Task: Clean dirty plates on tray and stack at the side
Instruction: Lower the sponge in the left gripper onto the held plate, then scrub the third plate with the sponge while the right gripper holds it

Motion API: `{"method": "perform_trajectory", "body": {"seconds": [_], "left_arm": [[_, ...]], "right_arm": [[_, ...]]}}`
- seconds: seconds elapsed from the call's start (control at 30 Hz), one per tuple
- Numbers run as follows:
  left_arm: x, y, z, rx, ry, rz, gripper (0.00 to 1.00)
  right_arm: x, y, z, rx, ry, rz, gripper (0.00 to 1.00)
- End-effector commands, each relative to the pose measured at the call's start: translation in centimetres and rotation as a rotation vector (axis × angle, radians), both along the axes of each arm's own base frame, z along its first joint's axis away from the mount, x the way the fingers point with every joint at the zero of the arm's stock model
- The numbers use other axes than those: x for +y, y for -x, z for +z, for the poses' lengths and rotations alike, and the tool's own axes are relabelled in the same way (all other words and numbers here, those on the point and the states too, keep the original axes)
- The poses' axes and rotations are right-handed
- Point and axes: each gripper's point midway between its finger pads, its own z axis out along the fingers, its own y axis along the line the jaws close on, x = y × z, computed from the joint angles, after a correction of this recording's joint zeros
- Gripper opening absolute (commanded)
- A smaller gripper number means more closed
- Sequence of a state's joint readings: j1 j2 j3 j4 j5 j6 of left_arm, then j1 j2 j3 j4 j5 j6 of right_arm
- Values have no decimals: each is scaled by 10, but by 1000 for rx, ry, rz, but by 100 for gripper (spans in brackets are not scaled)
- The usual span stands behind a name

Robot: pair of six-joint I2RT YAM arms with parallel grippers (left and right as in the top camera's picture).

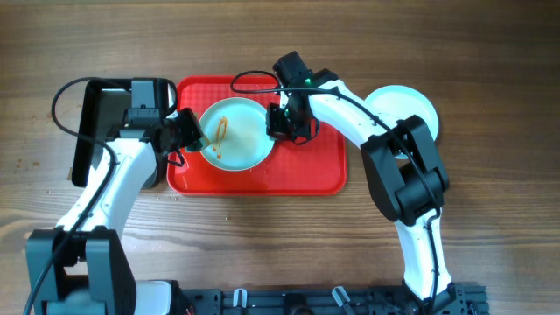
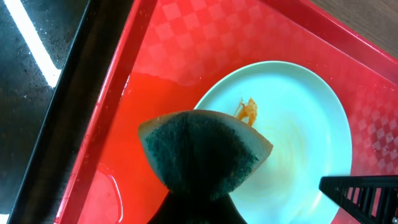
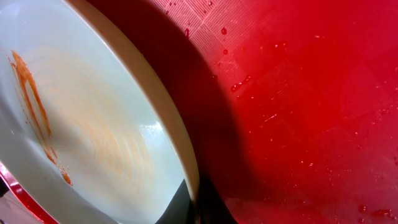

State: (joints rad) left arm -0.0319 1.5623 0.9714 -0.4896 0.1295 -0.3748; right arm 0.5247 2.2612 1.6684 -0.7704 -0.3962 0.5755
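A sponge, dark green scrub face up, fills the foreground of the left wrist view. It is pinched in the left tool just above the tray's left end. Below it, a streaked plate sits mid-tray on the red tray, with an orange-brown sauce streak on its left half. The right tool is pressed together on that plate's right rim, which looks raised off the tray floor. Water pools by the tray's left wall. A black pan stands off the tray's left end. Off its right end, another plate lies on the desk, partly behind the right arm.
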Motion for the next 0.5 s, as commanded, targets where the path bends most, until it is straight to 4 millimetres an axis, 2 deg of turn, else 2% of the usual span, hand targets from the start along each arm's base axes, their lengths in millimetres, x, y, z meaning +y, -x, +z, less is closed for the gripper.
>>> {"method": "perform_trajectory", "body": {"seconds": [0.0,0.1,0.2,0.33,0.47], "left_arm": [[-5,-3,-10,8,-12,-63,4],[-15,-9,-16,-12,6,-149,4],[-23,-20,-9,-76,20,-215,4],[-36,-33,-4,-168,-48,-354,4],[-58,-49,-15,-228,-83,-441,4]], "right_arm": [[-6,3,-18,25,36,-5,4],[-6,3,-18,25,36,-5,4],[-6,3,-18,25,36,-5,4],[-6,3,-18,25,36,-5,4],[-6,3,-18,26,36,-6,4]]}}
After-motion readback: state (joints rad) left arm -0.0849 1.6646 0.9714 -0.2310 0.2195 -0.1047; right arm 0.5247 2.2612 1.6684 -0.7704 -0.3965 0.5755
